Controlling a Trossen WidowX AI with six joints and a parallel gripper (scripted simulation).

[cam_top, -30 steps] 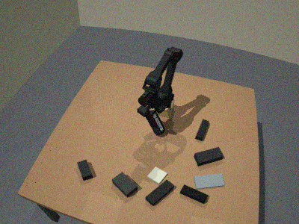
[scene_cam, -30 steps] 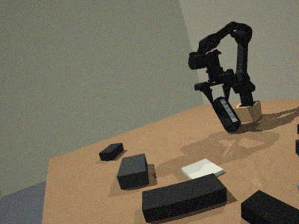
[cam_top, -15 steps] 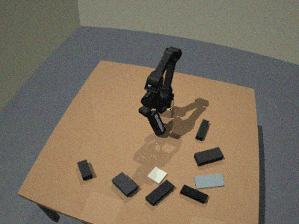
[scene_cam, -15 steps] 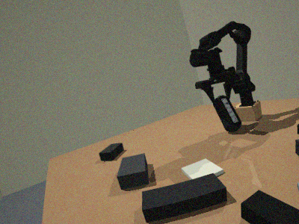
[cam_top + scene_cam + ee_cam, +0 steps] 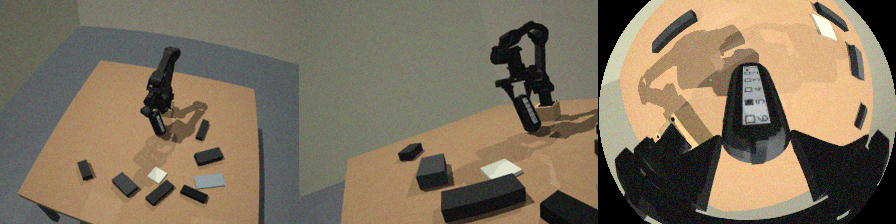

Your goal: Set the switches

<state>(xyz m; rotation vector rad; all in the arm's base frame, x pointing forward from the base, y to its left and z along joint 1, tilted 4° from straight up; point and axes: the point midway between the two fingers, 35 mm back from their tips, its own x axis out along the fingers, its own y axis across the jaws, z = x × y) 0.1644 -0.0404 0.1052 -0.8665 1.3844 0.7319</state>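
Note:
My gripper (image 5: 152, 111) (image 5: 519, 90) is shut on the dark grey controller unit (image 5: 158, 124) (image 5: 528, 112) (image 5: 755, 106) and holds it in the air over the middle of the bench (image 5: 75, 123). The unit hangs steeply tilted, its lower end pointing down towards the bench. In the wrist view its white underside label (image 5: 755, 99) faces the camera, with a row of small squares. One square second from the end looks filled, while the others are too small to read. The switches are hidden in that view.
Along the bench's front lie several dark modules (image 5: 85, 169) (image 5: 125, 184) (image 5: 159, 192) (image 5: 193, 193), a white tile (image 5: 157, 175) (image 5: 501, 168) and a pale blue plate (image 5: 209, 181). Two more dark blocks (image 5: 208, 155) (image 5: 202, 130) lie to the right. The arm's tan base (image 5: 547, 111) stands behind the unit.

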